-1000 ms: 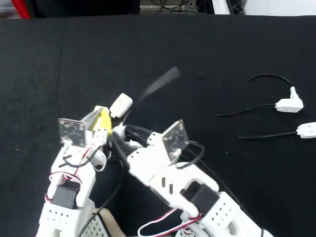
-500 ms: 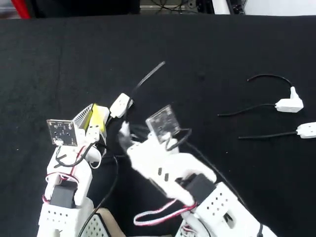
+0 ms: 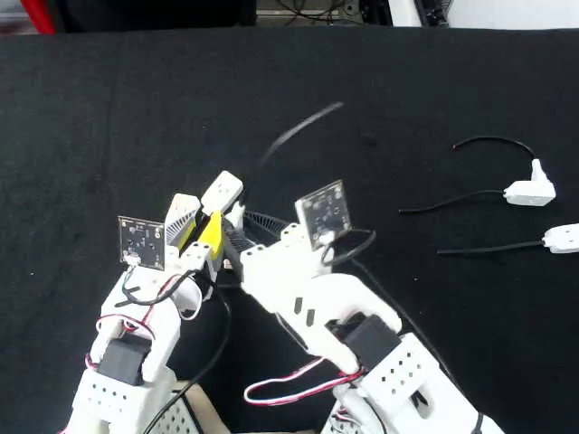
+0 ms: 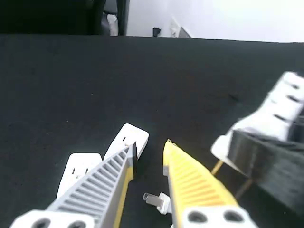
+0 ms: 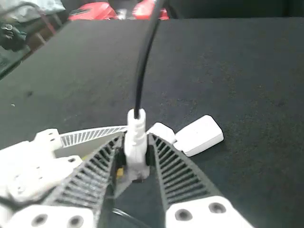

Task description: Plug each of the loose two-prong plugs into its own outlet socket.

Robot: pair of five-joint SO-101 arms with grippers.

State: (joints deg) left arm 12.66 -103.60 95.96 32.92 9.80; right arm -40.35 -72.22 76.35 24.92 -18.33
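Note:
My right gripper (image 5: 136,140) is shut on a white two-prong plug (image 5: 135,151); its black cable (image 3: 298,133) arcs up and away over the table. Its brass prongs (image 4: 216,166) stick out beside my left gripper. Two white outlet sockets (image 4: 126,140) (image 4: 78,169) lie side by side on the black table, just beyond my left gripper (image 4: 148,148). That gripper stands open, its grey and yellow fingers apart, with a small white pronged piece (image 4: 157,201) low between them. In the high view both grippers (image 3: 206,226) (image 3: 233,238) meet beside the sockets (image 3: 222,192).
Two more white outlet sockets with thin black cables lie at the table's right side. The black tabletop (image 3: 380,81) is open toward the back. Both arm bases crowd the front edge.
The right arm swung with its plug, so the cable whipped from upper left toward the right. The left gripper shifted left and then back right, closer to the sockets and the right gripper.

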